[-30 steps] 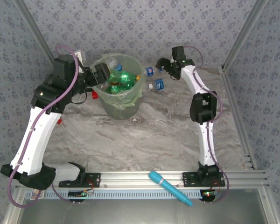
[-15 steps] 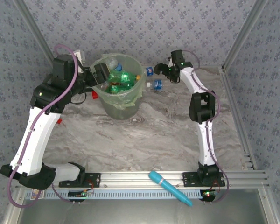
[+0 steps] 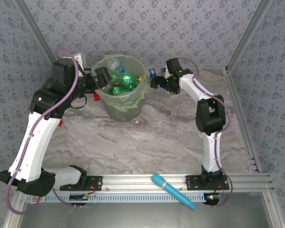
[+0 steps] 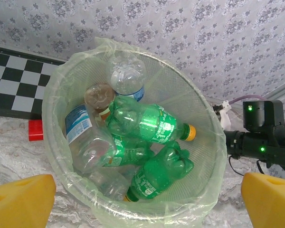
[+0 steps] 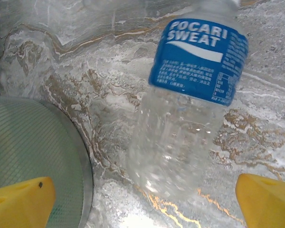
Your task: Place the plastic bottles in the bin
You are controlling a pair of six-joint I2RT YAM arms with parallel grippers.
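Both pairs of jaws gaped, empty. The right gripper (image 5: 143, 202) straddled a lying bottle (image 5: 180, 128), seemingly for pickup; the left gripper (image 4: 145, 197) overhung the bin (image 4: 52, 95).

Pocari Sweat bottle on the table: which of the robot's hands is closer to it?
Right. The right hand hangs open directly over the bottle, which lies beside the bin. The left hand is above the bin's opposite rim, also open.

A clear bottle (image 5: 180, 118) with a blue label (image 5: 199, 59) reading POCARI SWEAT lies on the grey marbled bench (image 5: 61, 71). The right pincer (image 5: 143, 202) is spread wide, with its yellow fingertips (image 5: 21, 199) apart at the lower corners. The bin (image 5: 33, 147) curves in at lower left.
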